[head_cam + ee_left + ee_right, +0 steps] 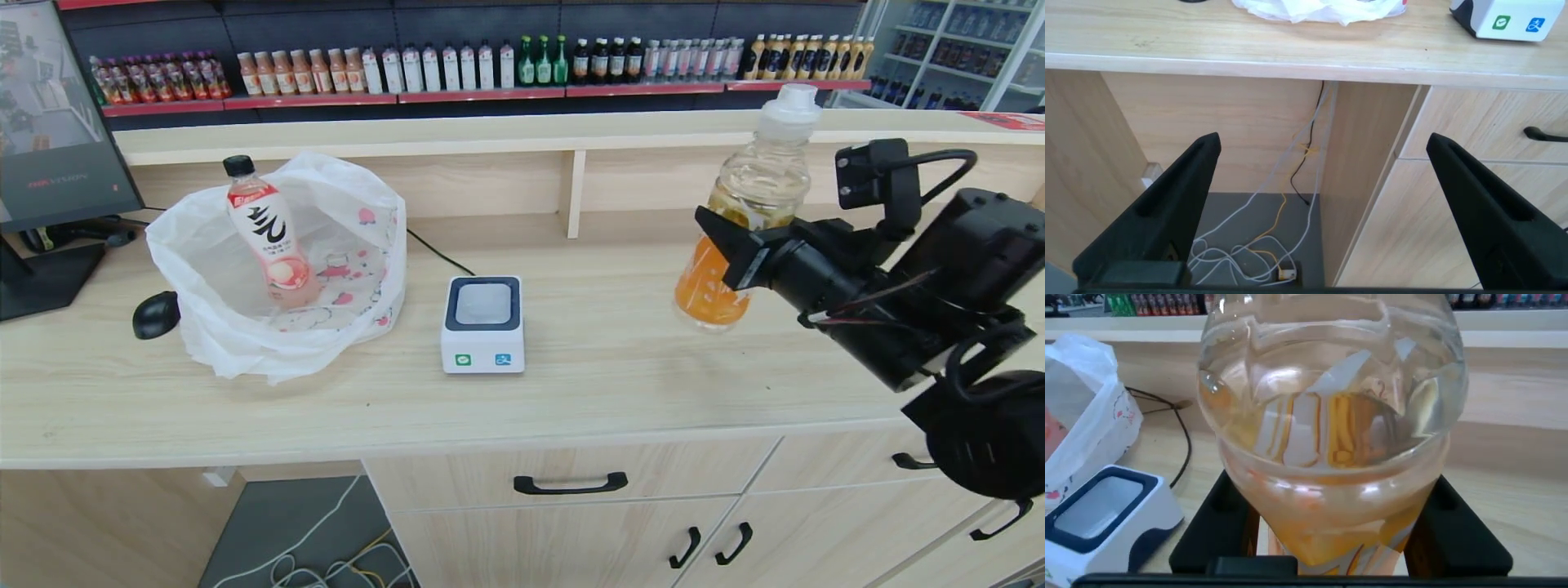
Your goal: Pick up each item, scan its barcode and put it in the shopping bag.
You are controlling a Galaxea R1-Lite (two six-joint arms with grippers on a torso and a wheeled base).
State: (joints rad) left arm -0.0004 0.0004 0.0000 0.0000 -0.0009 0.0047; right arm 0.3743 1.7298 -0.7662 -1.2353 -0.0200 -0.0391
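My right gripper (737, 245) is clamped across the middle of the orange juice bottle (759, 188). I hold it at the right end of the counter (612, 392), white cap up and tipped a little to the right, its base apparently lifted off the wood. My left gripper (1323, 143) is just off the counter's near edge, jaws wide apart and empty.

As I judge it, the step in hand is the scan. The barcode scanner (483, 322) sits mid-counter, to the left of the bottle, with its window facing up. I should carry the bottle left and lower it so the orange label faces that window. I cannot see where the barcode lies on the label, so I may have to roll my wrist until it reads. My fingers cross the top of the label and must not cover the code. The grip should stay firm, since the bottle is smooth and part full, so the liquid will shift as it tilts.

Farther left stands the white shopping bag (359, 204), mouth open, with a peach drink bottle (269, 237) leaning inside. That bottle takes up the bag's left side, so the juice should go in to its right. A black cable (441, 257) runs behind the scanner toward the bag. A computer mouse (155, 314) lies just left of the bag and a monitor (57, 122) stands at the far left. The path from the scanner to the bag looks open if I clear the scanner's top.
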